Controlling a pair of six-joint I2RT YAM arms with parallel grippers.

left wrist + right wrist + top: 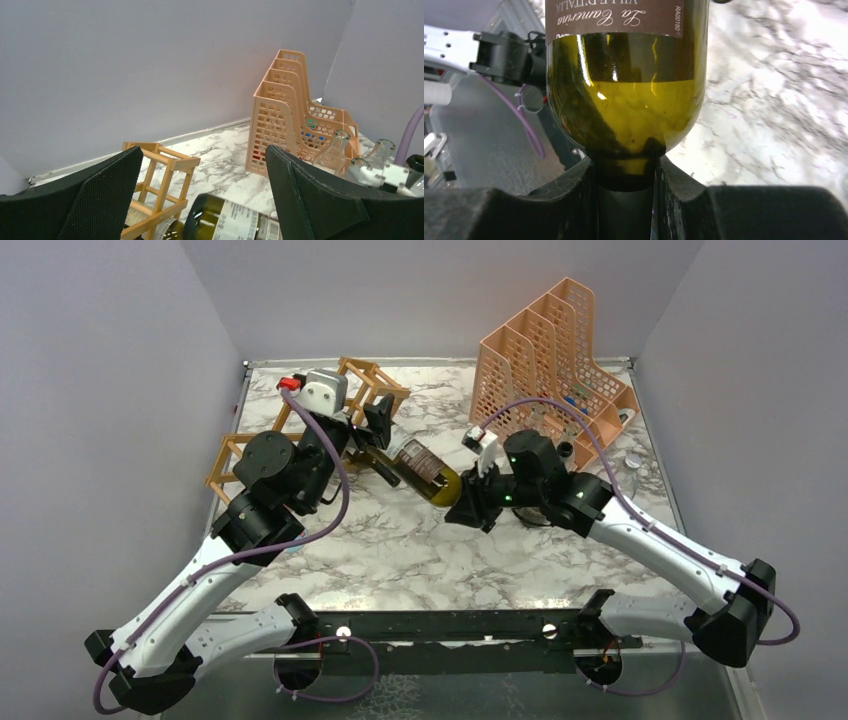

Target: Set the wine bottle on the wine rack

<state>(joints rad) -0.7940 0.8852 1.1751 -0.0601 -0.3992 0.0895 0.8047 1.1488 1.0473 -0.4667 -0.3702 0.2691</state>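
**Right Gripper Clamped on Wine Bottle's Neck Beside the Rack**

The right gripper [626, 200] was closed on the dark neck of the wine bottle [624, 95], its two black fingers [574, 195] pressed against either side just below the olive-green shoulder. The bottle was held slanting in the air over the middle of the marble-patterned bench [400, 550], its brown label turned up and its base end pointing toward the bench's far-left corner.

The base end reached the near side of the wine rack [225, 452], a frame of thin light-brown wooden sticks standing along the far-left part of the bench. None of the bottle was seen inside a cell of the rack.

The left gripper [202, 165] hung over the bottle's base end and the rack with its fingers spread wide apart, gripping nothing; the bottle's label showed between them from above.

Toward the far-right corner of the bench stood a peach plastic mesh file holder [540, 350], well apart from the rack. Clear glass flasks [334, 150] stood just beside the holder's near side. Plain pale walls closed in the bench on its left, far and right edges.
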